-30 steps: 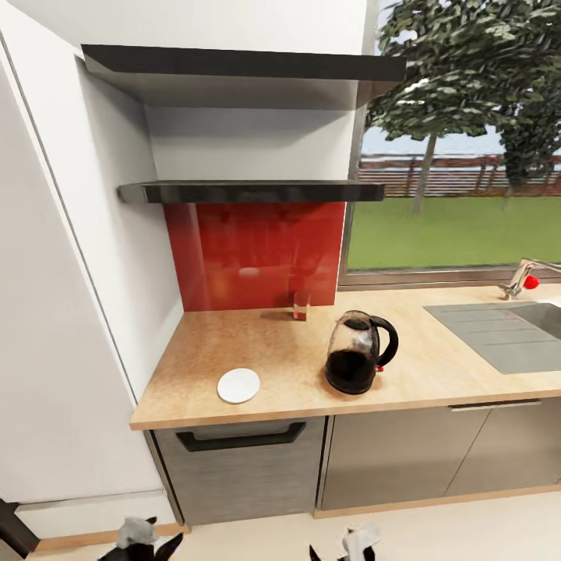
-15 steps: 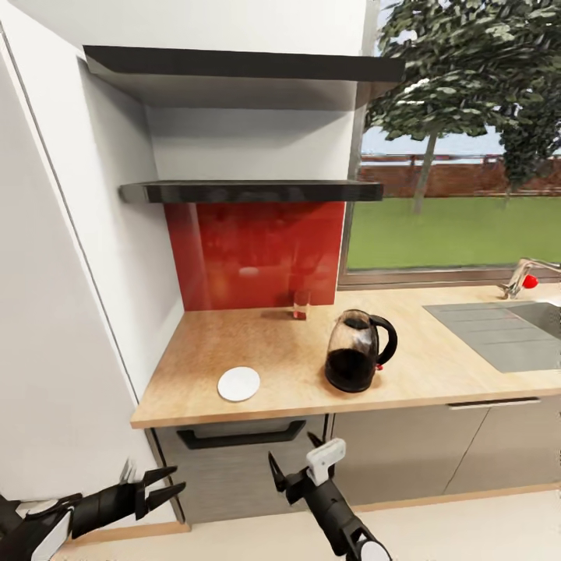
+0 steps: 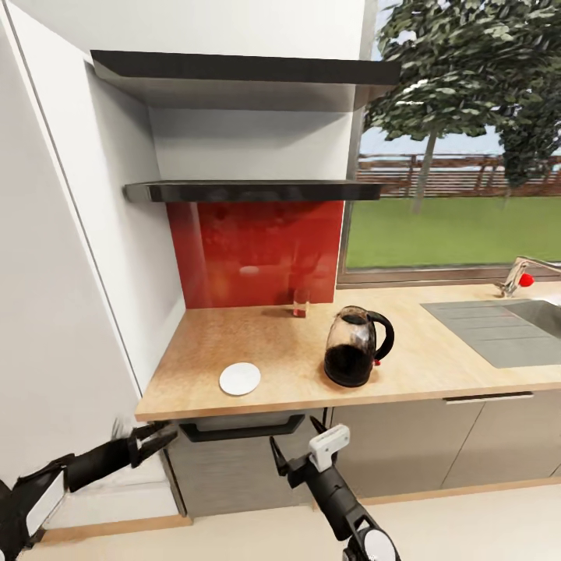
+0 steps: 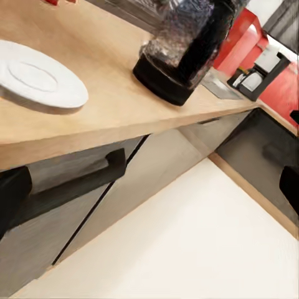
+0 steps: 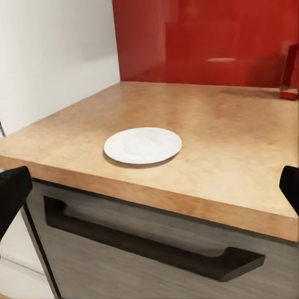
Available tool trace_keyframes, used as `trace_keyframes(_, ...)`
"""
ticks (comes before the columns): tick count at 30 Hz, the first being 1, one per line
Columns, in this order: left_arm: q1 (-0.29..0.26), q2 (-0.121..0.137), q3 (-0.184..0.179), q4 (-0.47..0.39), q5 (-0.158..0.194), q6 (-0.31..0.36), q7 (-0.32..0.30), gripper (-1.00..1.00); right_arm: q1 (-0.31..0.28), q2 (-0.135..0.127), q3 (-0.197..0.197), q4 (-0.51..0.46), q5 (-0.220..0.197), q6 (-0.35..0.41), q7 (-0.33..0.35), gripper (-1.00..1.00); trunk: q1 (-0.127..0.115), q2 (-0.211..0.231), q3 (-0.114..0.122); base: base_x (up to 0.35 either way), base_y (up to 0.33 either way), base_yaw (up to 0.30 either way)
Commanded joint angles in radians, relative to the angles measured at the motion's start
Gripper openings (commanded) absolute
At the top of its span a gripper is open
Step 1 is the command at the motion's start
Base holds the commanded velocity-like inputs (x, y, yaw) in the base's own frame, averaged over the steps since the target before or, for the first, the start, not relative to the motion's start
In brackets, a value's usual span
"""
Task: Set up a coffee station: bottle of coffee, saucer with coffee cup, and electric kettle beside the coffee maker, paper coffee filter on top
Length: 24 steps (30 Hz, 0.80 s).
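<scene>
The electric kettle [image 3: 354, 347] [image 4: 180, 50] stands on the kitchen countertop [image 3: 288, 351] [image 5: 237, 143], right of the white saucer [image 3: 240, 379] [image 4: 40, 78] [image 5: 142, 144], which lies bare near the front edge. Both grippers hang below the counter's front edge, open and holding nothing: my left gripper [image 3: 164, 439] [image 4: 151, 190] under the counter's left corner, my right gripper [image 3: 294, 440] [image 5: 151, 190] before the drawer. The kitchen shelf [image 3: 253, 191] is seen from below, so its top is hidden. The coffee maker is in the background of my left wrist view; the bottle of coffee, paper coffee filter and coffee cup are out of view.
A small glass with something red [image 3: 301, 304] stands by the red backsplash [image 3: 257, 253]. A sink [image 3: 499, 331] and faucet [image 3: 522, 276] lie at the right. A white wall panel [image 3: 62, 312] borders the left. The drawer has a black handle [image 3: 241, 428] [image 5: 149, 249].
Both arms have come up into the head view from the bottom edge. The left gripper has since risen toward the counter's corner. The head view has shifted slightly.
</scene>
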Motion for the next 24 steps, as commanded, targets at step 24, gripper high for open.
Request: trace_keyframes(24, -0.385, -0.014, 0.067, -0.035, 0.002, 0.527, 0.378, 1.00, -0.257, 0.001, 0.014, -0.070, -0.587, 0.618, -0.264, 1.00, 0.001, -0.002, -0.003, 0.000, 0.000, 0.000)
